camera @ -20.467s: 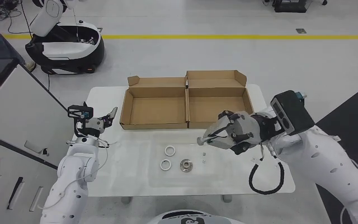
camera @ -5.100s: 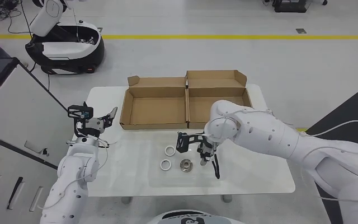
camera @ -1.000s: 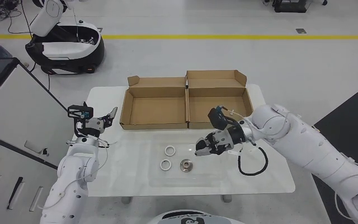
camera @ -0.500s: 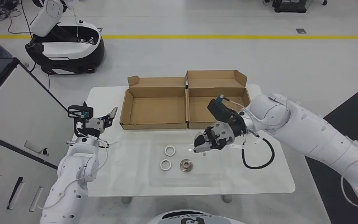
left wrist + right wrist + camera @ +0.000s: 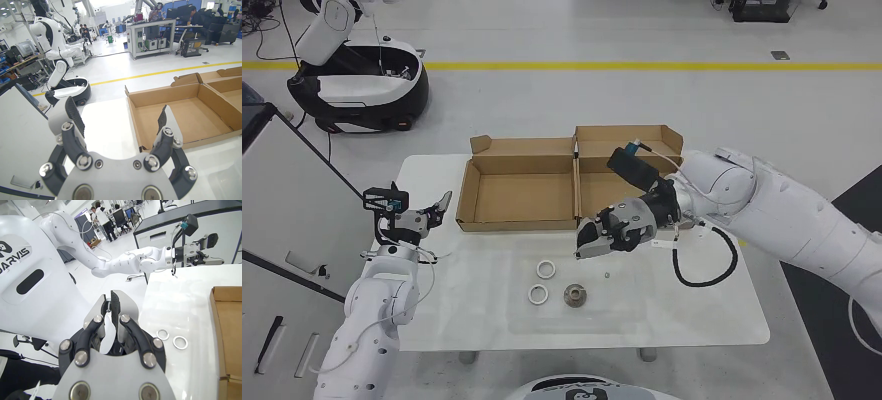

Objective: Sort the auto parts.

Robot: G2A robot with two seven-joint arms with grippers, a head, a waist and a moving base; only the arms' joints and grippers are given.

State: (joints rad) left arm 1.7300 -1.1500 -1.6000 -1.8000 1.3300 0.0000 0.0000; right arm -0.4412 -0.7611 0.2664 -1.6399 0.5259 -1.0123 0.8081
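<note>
- Carrying a small threaded bolt [image 5: 108,306], clamped between the very tips of the right tool [image 5: 587,243].
- Hanging above the counter [image 5: 712,310], just in front of the boxes' near walls, about where the two boxes meet.
- Judged as the delivery step: bolt in hand, not yet over either box. Cannot tell from here which box is meant for it.
- Raise enough to clear the near wall of the left box [image 5: 464,195] or the right box [image 5: 683,178] before crossing over.
- Aim for the middle of the chosen floor, away from the shared wall, to avoid a bounce into the wrong side.
- Lower close to the cardboard before parting the fingers, and hold the clamp firm until then, guarding against a slip or roll of so small a piece.
- Left on the counter toward its near edge, close together: one white ring [image 5: 545,268], a second ring [image 5: 538,294] and a flanged metal part [image 5: 573,294].
- Steer clear of those three on the way back.
- Left tool [image 5: 121,113] at the counter's left edge, fingers apart with nothing between them, well apart from the parts.
- Writing: plain brown cardboard on the boxes' visible faces, no label made out. Nothing legible on the rings, the flanged part or the bolt.
</note>
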